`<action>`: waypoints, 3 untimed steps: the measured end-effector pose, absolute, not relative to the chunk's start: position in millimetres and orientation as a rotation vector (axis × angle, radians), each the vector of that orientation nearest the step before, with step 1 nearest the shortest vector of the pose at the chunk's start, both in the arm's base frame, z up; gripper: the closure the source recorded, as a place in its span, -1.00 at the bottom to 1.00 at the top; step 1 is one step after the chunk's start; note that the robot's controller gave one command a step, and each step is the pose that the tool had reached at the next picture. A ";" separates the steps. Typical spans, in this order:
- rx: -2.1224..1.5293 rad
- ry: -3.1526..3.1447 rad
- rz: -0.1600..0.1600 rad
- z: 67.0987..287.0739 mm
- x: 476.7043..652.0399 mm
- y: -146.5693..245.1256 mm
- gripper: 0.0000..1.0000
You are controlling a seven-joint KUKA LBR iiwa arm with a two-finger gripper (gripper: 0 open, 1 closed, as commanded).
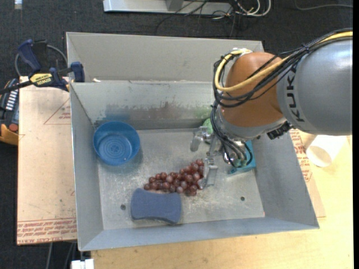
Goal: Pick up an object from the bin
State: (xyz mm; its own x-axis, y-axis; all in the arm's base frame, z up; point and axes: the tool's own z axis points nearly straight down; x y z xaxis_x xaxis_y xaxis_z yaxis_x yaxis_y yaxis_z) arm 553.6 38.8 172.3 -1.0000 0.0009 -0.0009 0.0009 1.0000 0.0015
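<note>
My gripper (204, 157) hangs in the middle of the bin, open, one finger toward the back and one (212, 174) down at the right end of a bunch of dark red grapes (175, 180). The front fingertip touches or stands just beside the grapes; nothing is clamped between the fingers. A blue sponge (156, 207) lies in front of the grapes near the front wall. Partly hidden under the wrist on the right lies a teal object (245, 160).
A round blue bowl (116, 143) stands at the left of the bin. A bit of something green (206, 121) peeks out behind the gripper at the back wall. The orange wrist cover and cables hide the bin's right back part.
</note>
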 end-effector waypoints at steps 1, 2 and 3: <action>0.002 3.141 0.002 172.3 553.6 38.8 -1.00; 0.083 3.145 0.006 97.5 530.9 76.0 -1.00; -0.142 3.128 0.003 84.9 542.5 60.6 1.00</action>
State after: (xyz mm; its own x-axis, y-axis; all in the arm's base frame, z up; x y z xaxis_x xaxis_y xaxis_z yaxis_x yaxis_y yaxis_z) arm 542.5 60.6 84.9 -0.9958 -0.0908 -0.0109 -0.0908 0.9959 0.0012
